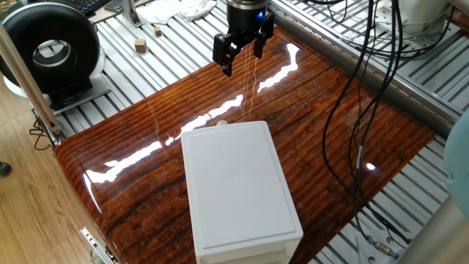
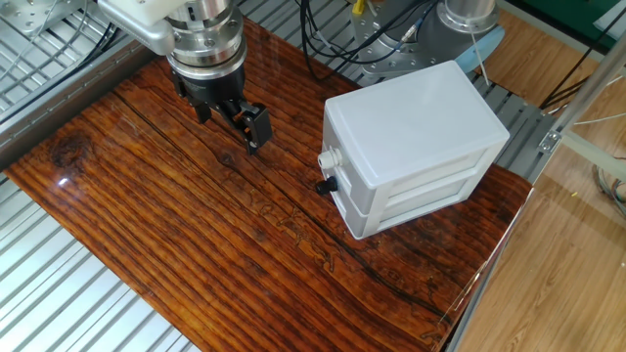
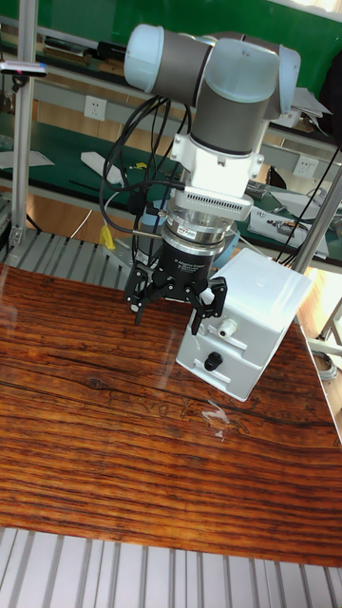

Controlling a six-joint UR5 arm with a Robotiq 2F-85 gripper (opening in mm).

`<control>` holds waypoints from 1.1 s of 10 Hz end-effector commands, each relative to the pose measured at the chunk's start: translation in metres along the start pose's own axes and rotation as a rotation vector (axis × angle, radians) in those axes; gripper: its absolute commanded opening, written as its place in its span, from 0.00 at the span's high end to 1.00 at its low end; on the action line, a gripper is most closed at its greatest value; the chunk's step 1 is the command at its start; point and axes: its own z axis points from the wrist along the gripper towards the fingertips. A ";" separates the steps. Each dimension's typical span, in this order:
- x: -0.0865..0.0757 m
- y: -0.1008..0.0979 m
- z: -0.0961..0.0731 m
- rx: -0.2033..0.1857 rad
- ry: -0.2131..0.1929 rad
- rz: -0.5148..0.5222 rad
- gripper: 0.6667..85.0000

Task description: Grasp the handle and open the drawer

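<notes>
Both jaws hang spread wide, holding nothing, above the table (image 2: 196, 244), well apart from the handle (image 2: 329, 157).

glossy wood table (image 1: 139, 198), black cables (image 1: 357, 139) (hanging)

The end effector (image 2: 231, 123) is hanging over the counter (image 2: 147, 230), jaws spread. The handle (image 2: 329, 158) is jutting from the white box (image 2: 416, 122), well apart from it.

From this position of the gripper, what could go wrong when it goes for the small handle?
The handle is tiny, with a black knob just below; the open gripper might catch the wrong one or slip off. The white box seems to stand loose on the glossy table, so a pull may drag it whole.
</notes>
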 end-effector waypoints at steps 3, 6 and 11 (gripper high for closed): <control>-0.043 0.013 -0.007 -0.035 -0.156 0.187 0.98; -0.040 0.018 -0.009 -0.038 -0.133 0.193 0.98; -0.030 0.069 -0.009 -0.186 -0.090 0.449 0.98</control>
